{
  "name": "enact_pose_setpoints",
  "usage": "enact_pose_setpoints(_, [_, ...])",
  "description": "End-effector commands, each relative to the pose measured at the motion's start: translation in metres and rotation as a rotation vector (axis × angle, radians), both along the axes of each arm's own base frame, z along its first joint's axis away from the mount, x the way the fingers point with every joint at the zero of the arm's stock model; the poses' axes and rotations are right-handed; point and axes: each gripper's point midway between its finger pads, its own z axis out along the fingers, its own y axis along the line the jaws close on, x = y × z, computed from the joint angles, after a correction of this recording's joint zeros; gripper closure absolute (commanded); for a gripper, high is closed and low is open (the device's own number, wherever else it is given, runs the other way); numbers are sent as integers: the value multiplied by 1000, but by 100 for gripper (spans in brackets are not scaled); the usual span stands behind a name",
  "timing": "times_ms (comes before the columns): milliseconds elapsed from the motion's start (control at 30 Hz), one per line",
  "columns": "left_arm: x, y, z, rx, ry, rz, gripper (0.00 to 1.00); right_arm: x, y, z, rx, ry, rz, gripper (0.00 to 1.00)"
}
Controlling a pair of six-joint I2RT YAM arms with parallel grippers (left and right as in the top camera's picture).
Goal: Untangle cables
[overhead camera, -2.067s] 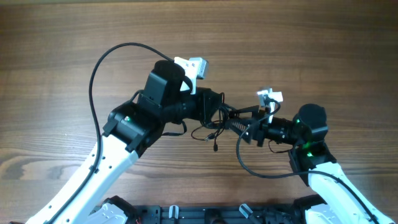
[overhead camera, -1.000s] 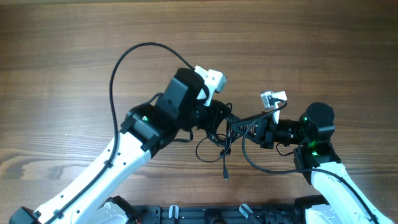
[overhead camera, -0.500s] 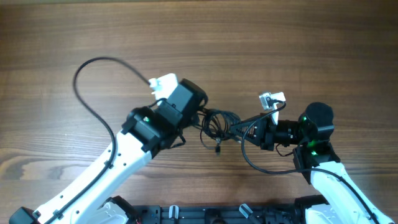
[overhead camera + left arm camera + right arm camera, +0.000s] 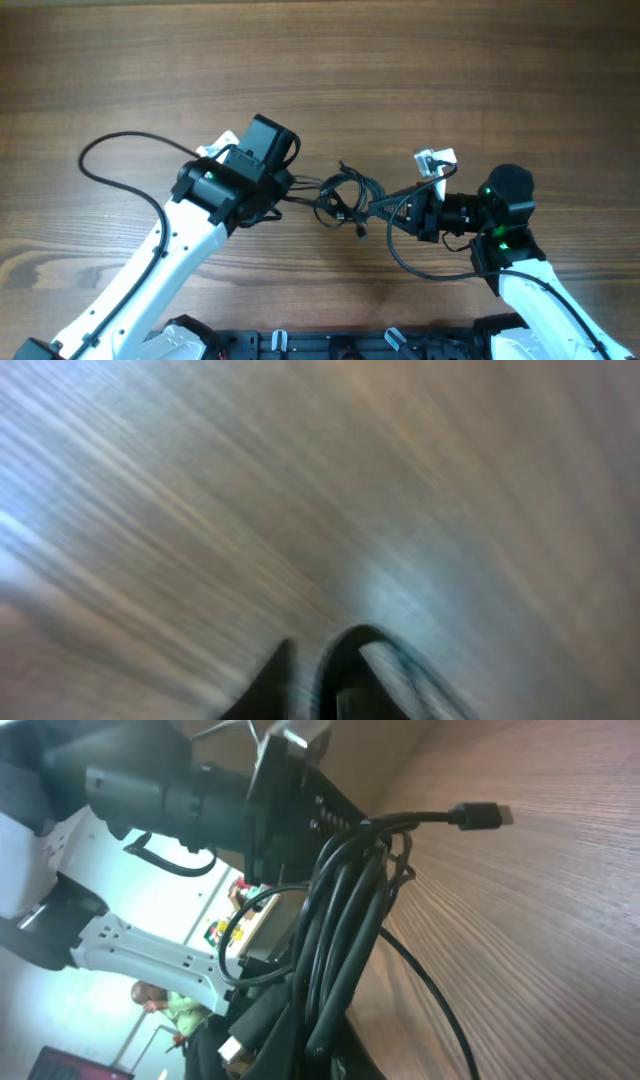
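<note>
The left arm (image 4: 190, 240) is being stretched from the lower left toward the middle, wrist rolled over. The left gripper (image 4: 287, 186) is largely being hidden beneath it, and its own view is blurred, so its jaws cannot be judged. The right gripper (image 4: 392, 209) is being held raised and level, jaws together and clamped on the cables (image 4: 345, 197), looped between both grippers. One plug (image 4: 478, 816) is being poked out over the brown wood-grain table (image 4: 450, 60). A bright room (image 4: 215, 935) is being glimpsed behind.

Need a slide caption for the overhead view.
The right gripper clamps the cables; their tangle stretches toward the left gripper.
</note>
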Motion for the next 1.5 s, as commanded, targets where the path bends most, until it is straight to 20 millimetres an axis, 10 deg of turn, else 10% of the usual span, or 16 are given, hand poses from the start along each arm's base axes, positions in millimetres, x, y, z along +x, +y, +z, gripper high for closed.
enact_pose_setpoints(0, [2, 15, -15, 40, 49, 51, 16, 4, -3, 5, 7, 11, -14, 96])
enact_pose_setpoints(67, [1, 9, -17, 30, 60, -13, 0, 4, -3, 5, 6, 12, -13, 96])
enact_pose_setpoints(400, [11, -5, -6, -12, -10, -143, 0, 21, -9, -21, -54, 155, -148, 96])
enact_pose_setpoints(600, [20, -45, 10, -56, -153, -607, 0, -26, -1, -4, 9, -187, 150, 96])
enact_pose_setpoints(833, [24, -37, 12, -87, -155, -615, 0, -45, -3, 11, 64, -338, 272, 96])
enact_pose_setpoints(1033, [38, 5, 10, -173, -100, -346, 0, 37, -10, 3, 48, 295, -227, 96])
enact_pose_setpoints(1300, [12, 17, 1, -325, 112, -1, 0, 61, -16, 59, 308, 452, -348, 96])
enact_pose_setpoints(1467, [9, -6, 9, -350, 51, -275, 0, 72, -19, 48, 371, 694, -412, 86])
